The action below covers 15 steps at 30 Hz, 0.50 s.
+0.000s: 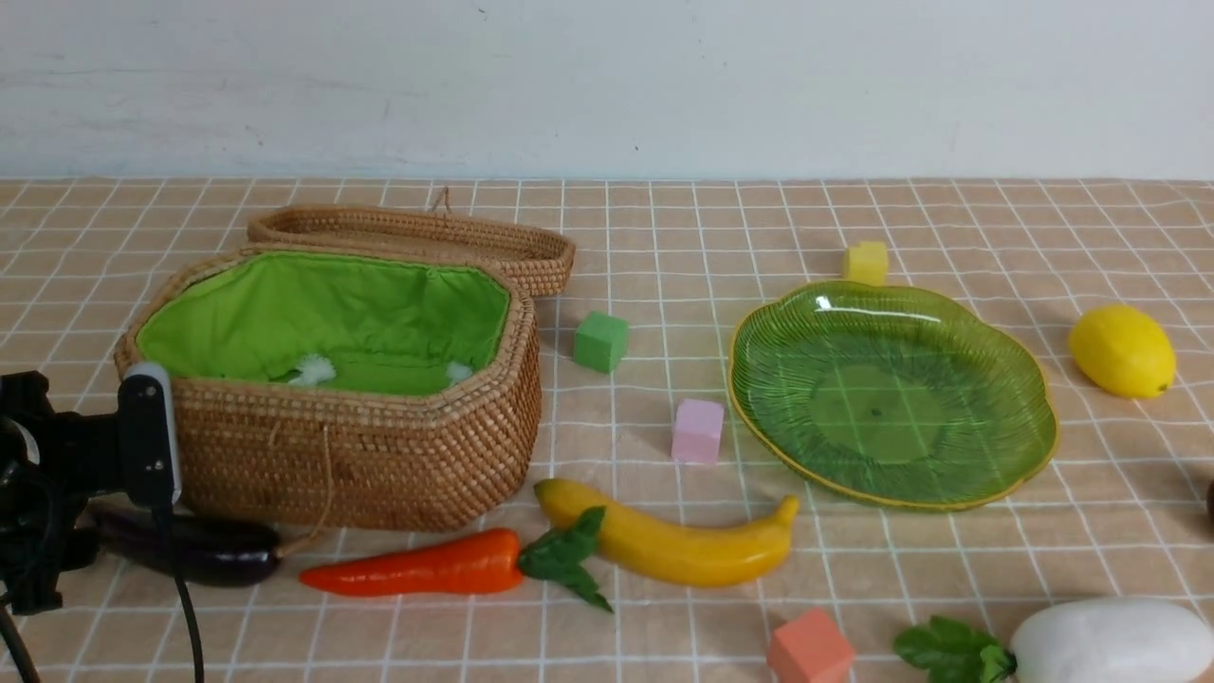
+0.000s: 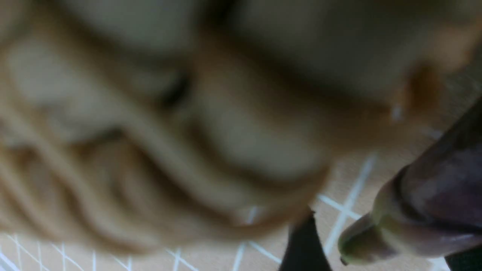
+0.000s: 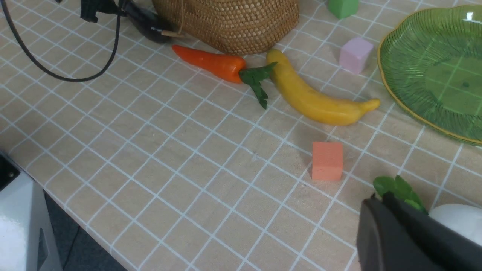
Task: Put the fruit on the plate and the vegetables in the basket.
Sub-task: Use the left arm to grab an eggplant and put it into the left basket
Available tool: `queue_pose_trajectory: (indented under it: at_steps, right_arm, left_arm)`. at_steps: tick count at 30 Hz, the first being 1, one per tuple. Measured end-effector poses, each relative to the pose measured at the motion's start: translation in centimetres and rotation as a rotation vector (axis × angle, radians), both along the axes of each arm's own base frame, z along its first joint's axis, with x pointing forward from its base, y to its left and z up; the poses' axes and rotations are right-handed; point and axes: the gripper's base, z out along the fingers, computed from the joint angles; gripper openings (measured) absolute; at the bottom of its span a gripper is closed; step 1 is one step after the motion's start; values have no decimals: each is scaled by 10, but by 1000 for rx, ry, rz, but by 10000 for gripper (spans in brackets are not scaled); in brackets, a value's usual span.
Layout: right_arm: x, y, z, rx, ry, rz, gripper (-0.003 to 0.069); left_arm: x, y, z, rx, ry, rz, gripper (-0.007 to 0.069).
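The wicker basket (image 1: 379,455) stands open at the left, its green lining bare. The eggplant (image 1: 204,555) lies on the cloth in front of it. My left gripper (image 2: 384,258) is open, with the eggplant's (image 2: 433,203) stem end between its fingers (image 2: 305,244). Carrot (image 1: 427,567) and banana (image 1: 673,543) lie in front of the basket. The green plate (image 1: 1005,474) has nothing on it, and the lemon (image 1: 1122,351) rests to its right. The white radish (image 1: 1110,640) lies at the front right. My right gripper (image 3: 378,199) is shut and held high.
The basket lid (image 1: 417,237) lies behind the basket. Foam cubes are scattered about: green (image 1: 600,341), pink (image 1: 698,431), yellow (image 1: 866,263), orange (image 1: 809,650). My left arm (image 1: 57,465) and its cable occupy the front left corner. The table's front edge (image 3: 94,229) is near.
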Motion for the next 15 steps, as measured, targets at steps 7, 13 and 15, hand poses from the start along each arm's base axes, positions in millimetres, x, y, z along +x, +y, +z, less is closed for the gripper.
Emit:
queue_pose_trajectory:
  at_steps: [7, 13, 15]
  right_arm:
    - [0, 0, 0, 3, 0, 1, 6]
    - [0, 0, 0, 4, 0, 1, 7]
    - [0, 0, 0, 4, 0, 1, 7]
  left_arm:
    - [-3, 2, -2, 14, 65, 14, 338]
    - [-15, 4, -6, 99, 233, -82, 199]
    - [-17, 3, -5, 96, 258, -96, 174]
